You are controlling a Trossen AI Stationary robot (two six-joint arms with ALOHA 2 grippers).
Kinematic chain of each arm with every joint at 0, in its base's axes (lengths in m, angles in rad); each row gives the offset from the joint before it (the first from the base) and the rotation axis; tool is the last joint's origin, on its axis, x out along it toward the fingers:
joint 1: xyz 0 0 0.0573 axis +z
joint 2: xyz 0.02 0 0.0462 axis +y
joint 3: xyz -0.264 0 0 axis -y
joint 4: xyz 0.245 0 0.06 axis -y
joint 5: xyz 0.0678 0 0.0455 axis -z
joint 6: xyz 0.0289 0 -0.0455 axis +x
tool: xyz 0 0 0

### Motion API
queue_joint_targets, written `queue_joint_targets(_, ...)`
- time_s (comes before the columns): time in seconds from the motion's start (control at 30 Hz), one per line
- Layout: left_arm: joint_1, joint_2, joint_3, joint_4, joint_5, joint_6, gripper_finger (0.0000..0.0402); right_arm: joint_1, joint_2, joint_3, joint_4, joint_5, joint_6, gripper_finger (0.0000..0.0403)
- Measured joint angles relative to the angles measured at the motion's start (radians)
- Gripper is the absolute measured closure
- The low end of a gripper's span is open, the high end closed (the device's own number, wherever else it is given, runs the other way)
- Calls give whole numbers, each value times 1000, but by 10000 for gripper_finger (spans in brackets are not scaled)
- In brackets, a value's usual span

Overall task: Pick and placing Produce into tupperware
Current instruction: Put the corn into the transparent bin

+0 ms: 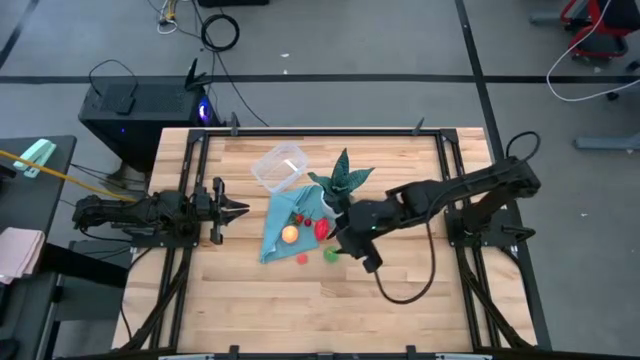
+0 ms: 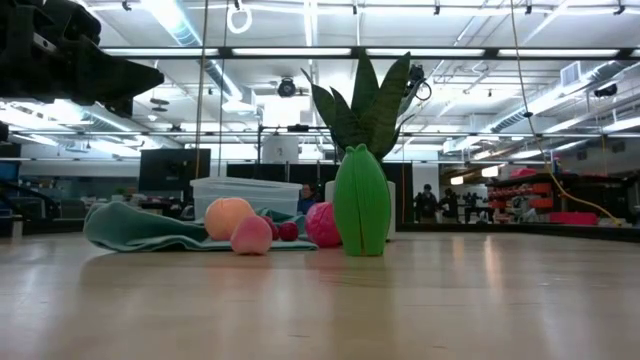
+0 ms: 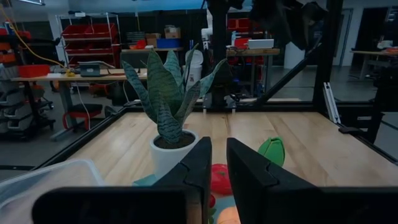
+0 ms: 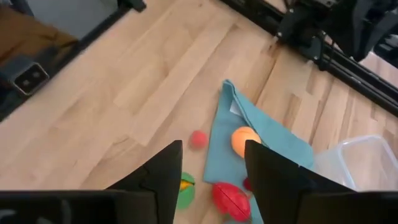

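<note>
Orange round produce (image 1: 289, 234) on cloth (image 1: 275, 228)

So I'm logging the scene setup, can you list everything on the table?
Tupperware: one, clear, empty, far side, by the cloth's far end.
Cloth: one, teal, centre.
Potted plant: one, green leaves, white pot, beside the cloth.
Orange fruit: one, on the cloth.
Red fruit: one, larger, cloth's edge.
Small pinkish-red piece: one, bare wood.
Green piece: one, bare wood.
Left tool: dark, nearly closed, left of the cloth.
Right tool: dark, open, above the green piece.
</note>
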Motion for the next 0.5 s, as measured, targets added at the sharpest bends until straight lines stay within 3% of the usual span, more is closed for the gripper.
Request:
queue_joint_targets(0.23, 0, 0, 0, -1, 0, 0, 348, -3, 85, 72, 21, 33, -19, 221)
queue_joint_targets(0.5, 0, 0, 0, -2, 0, 0, 344, 11, 155, 72, 0, 33, -265, 220)
